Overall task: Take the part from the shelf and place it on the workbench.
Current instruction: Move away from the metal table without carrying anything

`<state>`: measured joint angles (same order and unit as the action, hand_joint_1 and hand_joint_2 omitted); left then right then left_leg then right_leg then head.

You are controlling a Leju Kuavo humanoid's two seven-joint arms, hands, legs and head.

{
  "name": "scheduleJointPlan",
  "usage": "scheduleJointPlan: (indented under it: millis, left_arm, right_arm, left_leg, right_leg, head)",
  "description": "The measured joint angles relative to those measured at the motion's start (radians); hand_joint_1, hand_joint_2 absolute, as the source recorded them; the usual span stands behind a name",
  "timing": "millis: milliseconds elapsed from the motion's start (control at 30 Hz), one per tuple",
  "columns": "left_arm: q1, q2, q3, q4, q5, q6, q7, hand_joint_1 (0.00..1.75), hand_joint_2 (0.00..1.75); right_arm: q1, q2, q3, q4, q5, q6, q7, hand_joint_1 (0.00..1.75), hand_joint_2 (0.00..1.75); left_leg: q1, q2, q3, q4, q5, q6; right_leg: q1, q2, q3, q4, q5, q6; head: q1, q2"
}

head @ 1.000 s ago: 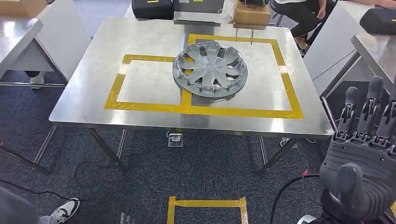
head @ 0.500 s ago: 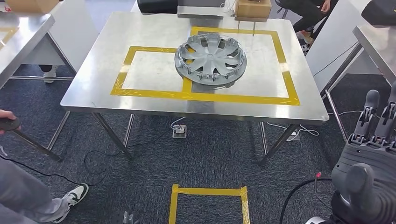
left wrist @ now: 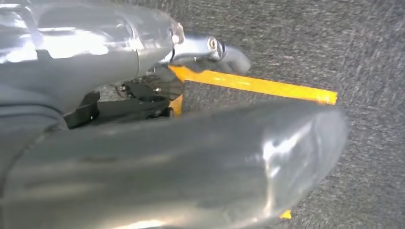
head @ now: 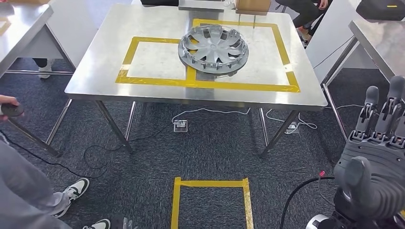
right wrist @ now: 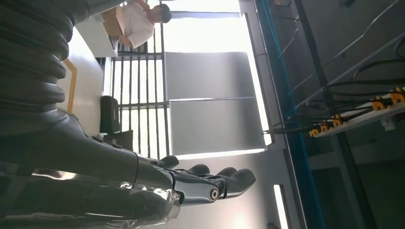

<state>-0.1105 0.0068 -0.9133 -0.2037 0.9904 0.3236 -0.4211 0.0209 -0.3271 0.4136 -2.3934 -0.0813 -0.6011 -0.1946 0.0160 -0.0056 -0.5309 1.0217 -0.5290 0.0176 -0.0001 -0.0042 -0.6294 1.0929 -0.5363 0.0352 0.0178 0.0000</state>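
The part, a grey hubcap (head: 213, 49), lies flat on the steel workbench (head: 95, 76), over the yellow tape line between two taped rectangles. My right hand (head: 377, 157) is raised at the lower right, well short of the bench, fingers straight and apart, holding nothing. In the right wrist view the right hand (right wrist: 205, 186) points its empty fingers at the ceiling. My left hand (left wrist: 191, 143) hangs over the carpet with nothing in it, its fingers (left wrist: 229, 52) stretched out.
A person stands at the left, shoe (head: 71, 191) on the carpet, hand on a black object (head: 12, 109). A yellow tape square (head: 210, 183) marks the floor ahead. Steel tables stand left (head: 19, 28) and right (head: 377, 38). Cables and a socket box (head: 180, 125) lie under the bench.
The whole view has shifted: the bench now sits higher and farther off, so the camera has moved back. The hubcap stays where it lay. The person at the left has come further into view.
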Motion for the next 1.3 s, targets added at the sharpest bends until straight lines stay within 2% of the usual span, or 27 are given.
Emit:
scheduleJointPlan:
  millis: [67, 100, 133, 167, 233, 267, 300, 333, 367, 433, 467, 500, 567, 600, 633, 667, 700, 733, 800, 833, 867, 967, 1133, 1167, 1233, 1267, 1300]
  left_arm:
    - [0.0, -0.001, -0.001, 0.0, 0.0, 0.0, 0.0, 0.0, 0.0]
    - [0.0, -0.002, -0.001, 0.0, 0.0, 0.0, 0.0, 0.0, 0.0]
    - [0.001, -0.002, -0.002, 0.0, 0.0, 0.0, 0.0, 0.0, 0.0]
    - [0.001, -0.002, -0.003, 0.0, 0.0, 0.0, 0.0, 0.0, 0.0]
    - [0.001, -0.002, -0.004, 0.0, 0.0, -0.002, 0.0, 0.0, 0.0]
    - [0.001, -0.003, -0.004, 0.0, 0.0, -0.002, 0.0, 0.0, 0.0]
    - [0.001, -0.003, -0.004, 0.0, 0.0, -0.003, 0.0, 0.0, 0.0]
    - [0.001, -0.004, -0.004, 0.0, 0.0, -0.004, -0.001, 0.0, 0.0]
    - [0.001, -0.004, -0.004, 0.0, 0.0, -0.006, -0.001, 0.0, 0.0]
    - [0.003, -0.004, -0.005, 0.0, 0.0, -0.008, -0.001, 0.0, 0.0]
    - [0.004, -0.003, -0.006, 0.0, 0.0, -0.009, -0.001, 0.0, 0.0]
    - [0.004, -0.003, -0.006, 0.0, 0.0, -0.009, -0.001, 0.0, 0.0]
    - [0.003, -0.002, -0.006, 0.0, 0.0, -0.01, 0.0, 0.0, 0.0]
    - [0.002, -0.002, -0.006, 0.0, 0.0, -0.01, 0.0, 0.0, 0.0]
    - [0.002, -0.002, -0.006, 0.0, 0.0, -0.01, 0.0, 0.0, 0.0]
    - [0.002, -0.002, -0.006, 0.0, 0.0, -0.011, 0.0, 0.0, 0.0]
    - [0.002, -0.002, -0.006, 0.0, 0.0, -0.011, 0.0, 0.0, 0.0]
    - [0.001, -0.001, -0.006, 0.0, 0.0, -0.012, 0.0, 0.0, 0.0]
    - [-0.001, -0.001, -0.006, 0.0, 0.0, -0.015, 0.001, 0.0, 0.0]
    - [-0.002, 0.0, -0.006, 0.0, 0.0, -0.016, 0.001, 0.0, 0.0]
    - [-0.002, 0.0, -0.006, 0.0, 0.0, -0.017, 0.002, 0.0, 0.0]
    - [-0.002, 0.001, -0.007, 0.0, 0.0, -0.018, 0.003, 0.0, 0.0]
    - [0.0, 0.0, -0.007, 0.0, 0.0, -0.018, 0.003, 0.0, 0.0]
    - [-0.001, 0.0, -0.007, 0.0, 0.0, -0.018, 0.004, 0.0, 0.0]
    - [-0.001, -0.001, -0.007, 0.0, 0.0, -0.019, 0.007, 0.0, 0.0]
    - [-0.001, -0.001, -0.007, 0.0, 0.0, -0.02, 0.008, 0.0, 0.0]
    - [0.0, -0.002, -0.007, 0.0, 0.0, -0.02, 0.01, 0.0, 0.0]
  right_arm:
    - [0.0, -0.003, -0.002, 0.0, 0.0, 0.0, 0.0, 0.0, 1.75]
    - [0.0, -0.004, -0.003, 0.0, 0.0, 0.0, 0.0, 0.0, 1.75]
    - [0.0, -0.004, -0.003, 0.0, 0.0, 0.0, 0.0, 0.0, 1.75]
    - [0.0, -0.004, -0.003, 0.0, 0.0, 0.0, 0.0, 0.0, 1.75]
    - [-0.001, -0.006, -0.005, 0.0, 0.0, 0.0, 0.0, 0.0, 1.75]
    - [-0.002, -0.007, -0.007, 0.0, 0.001, -0.001, 0.001, 0.0, 1.75]
    - [-0.004, -0.009, -0.01, 0.0, 0.003, -0.001, 0.001, 0.0, 1.75]
    - [-0.005, -0.012, -0.015, 0.0, 0.006, -0.002, 0.001, 0.0, 1.75]
    - [-0.005, -0.013, -0.02, 0.0, 0.008, -0.003, 0.002, 0.0, 1.75]
    - [-0.007, -0.016, -0.028, 0.0, 0.013, -0.004, 0.007, 0.0, 1.75]
    - [-0.008, -0.018, -0.032, 0.0, 0.015, -0.004, 0.01, 0.0, 1.75]
    - [-0.009, -0.019, -0.036, 0.0, 0.018, -0.004, 0.014, 0.0, 1.75]
    - [-0.01, -0.02, -0.044, 0.0, 0.023, -0.002, 0.019, 0.0, 1.75]
    - [-0.011, -0.02, -0.048, 0.0, 0.025, -0.002, 0.023, 0.0, 1.75]
    - [-0.011, -0.021, -0.05, 0.0, 0.027, -0.001, 0.026, 0.0, 1.75]
    - [-0.012, -0.021, -0.052, 0.0, 0.027, -0.001, 0.029, 0.0, 1.75]
    - [-0.013, -0.021, -0.054, 0.0, 0.027, -0.001, 0.032, 0.0, 1.75]
    - [-0.015, -0.022, -0.057, 0.0, 0.027, -0.001, 0.033, 0.0, 1.75]
    - [-0.018, -0.022, -0.065, -0.001, 0.028, 0.0, 0.034, 0.0, 1.75]
    - [-0.02, -0.023, -0.07, -0.001, 0.028, 0.001, 0.035, 0.0, 1.75]
    - [-0.02, -0.024, -0.074, -0.001, 0.029, 0.002, 0.035, 0.0, 1.75]
    - [-0.019, -0.028, -0.079, -0.001, 0.029, 0.003, 0.035, 0.0, 1.75]
    - [-0.018, -0.029, -0.081, -0.001, 0.03, 0.004, 0.035, 0.0, 1.75]
    - [-0.016, -0.03, -0.084, -0.001, 0.033, 0.006, 0.035, 0.0, 1.75]
    - [-0.01, -0.035, -0.095, -0.001, 0.043, 0.008, 0.037, 0.0, 1.75]
    - [-0.008, -0.037, -0.101, -0.001, 0.048, 0.009, 0.039, 0.0, 1.75]
    - [-0.006, -0.038, -0.104, -0.001, 0.051, 0.009, 0.041, 0.0, 1.75]
  left_leg:
    - [0.0, 0.0, -0.026, 0.001, 0.021, 0.008]
    - [-0.001, 0.0, -0.04, 0.001, 0.032, 0.008]
    - [-0.001, -0.001, -0.054, 0.002, 0.043, 0.007]
    - [-0.002, -0.001, -0.067, 0.002, 0.053, 0.006]
    - [-0.003, -0.004, -0.088, 0.002, 0.073, 0.002]
    - [-0.004, -0.005, -0.095, 0.003, 0.082, -0.002]
    - [-0.005, -0.007, -0.1, 0.002, 0.091, -0.007]
    - [-0.005, -0.008, -0.104, 0.0, 0.102, -0.013]
    - [-0.005, -0.008, -0.106, -0.004, 0.114, -0.019]
    - [-0.004, -0.006, -0.112, -0.007, 0.116, -0.03]
    - [-0.004, -0.003, -0.118, 0.007, 0.091, -0.034]
    - [-0.004, 0.0, -0.128, 0.04, 0.046, -0.037]
    - [-0.002, 0.004, -0.154, 0.16, -0.059, -0.042]
    - [-0.002, 0.005, -0.163, 0.224, -0.089, -0.045]
    - [-0.002, 0.005, -0.162, 0.267, -0.092, -0.046]
    - [-0.001, 0.005, -0.147, 0.281, -0.072, -0.046]
    - [-0.001, 0.005, -0.116, 0.26, -0.042, -0.045]
    - [-0.001, 0.004, -0.068, 0.209, -0.019, -0.042]
    - [-0.004, 0.001, 0.034, 0.072, -0.027, -0.033]
    - [-0.006, -0.001, 0.065, 0.023, -0.044, -0.029]
    - [-0.009, -0.004, 0.076, -0.004, -0.055, -0.024]
    - [-0.013, -0.007, 0.067, -0.009, -0.049, -0.012]
    - [-0.007, -0.004, 0.056, -0.014, -0.037, -0.005]
    - [-0.006, -0.003, 0.047, -0.015, -0.028, 0.0]
    - [-0.005, -0.006, -0.007, -0.014, 0.019, 0.008]
    - [-0.005, -0.008, -0.039, -0.014, 0.045, 0.01]
    - [-0.005, -0.01, -0.069, -0.013, 0.069, 0.008]
  right_leg:
    - [-0.001, 0.0, -0.021, 0.122, -0.093, 0.008]
    - [-0.001, 0.0, -0.024, 0.174, -0.115, 0.009]
    - [-0.001, 0.0, -0.015, 0.199, -0.114, 0.009]
    - [0.0, 0.0, 0.009, 0.188, -0.093, 0.007]
    - [0.001, 0.0, 0.097, 0.07, -0.034, -0.001]
    - [0.002, 0.001, 0.149, -0.012, -0.021, -0.007]
    - [0.004, 0.001, 0.189, -0.082, -0.02, -0.012]
    - [0.006, 0.002, 0.213, -0.127, -0.025, -0.017]
    - [0.008, 0.003, 0.219, -0.148, -0.027, -0.022]
    - [0.005, 0.001, 0.208, -0.156, -0.008, -0.034]
    - [0.004, -0.002, 0.2, -0.158, 0.004, -0.042]
    - [0.002, -0.004, 0.188, -0.16, 0.017, -0.048]
    - [0.004, -0.005, 0.156, -0.151, 0.038, -0.055]
    - [0.005, -0.005, 0.137, -0.144, 0.049, -0.056]
    - [0.005, -0.005, 0.116, -0.135, 0.058, -0.056]
    - [0.006, -0.004, 0.094, -0.124, 0.067, -0.054]
    - [0.006, -0.003, 0.073, -0.113, 0.074, -0.053]
    - [0.006, -0.002, 0.054, -0.102, 0.081, -0.05]
    - [0.008, 0.0, 0.027, -0.082, 0.093, -0.041]
    - [0.008, 0.001, 0.02, -0.077, 0.1, -0.036]
    - [0.008, 0.0, 0.015, -0.075, 0.108, -0.031]
    - [0.007, 0.001, 0.009, -0.079, 0.126, -0.02]
    - [0.005, 0.003, 0.005, -0.076, 0.119, -0.014]
    - [0.003, 0.003, -0.001, -0.059, 0.089, -0.009]
    - [-0.001, 0.004, -0.019, 0.092, -0.022, 0.003]
    - [-0.002, 0.004, -0.014, 0.158, -0.055, 0.007]
    - [-0.002, 0.004, 0.009, 0.192, -0.055, 0.008]
  head:
    - [0.011, 0.0]
    - [0.015, 0.0]
    - [0.018, 0.0]
    - [0.021, 0.0]
    - [0.027, 0.0]
    - [0.03, 0.0]
    - [0.032, 0.0]
    - [0.033, 0.0]
    - [0.034, 0.0]
    - [0.034, 0.0]
    - [0.031, 0.0]
    - [0.027, 0.0]
    - [0.015, 0.0]
    - [0.01, 0.0]
    - [0.006, 0.0]
    - [0.002, 0.0]
    - [-0.001, 0.0]
    - [-0.004, 0.0]
    - [-0.007, 0.0]
    - [-0.006, 0.0]
    - [-0.006, 0.0]
    - [-0.003, 0.0]
    - [-0.004, 0.0]
    - [-0.003, 0.0]
    - [0.006, 0.0]
    - [0.012, 0.0]
    - [0.017, 0.0]
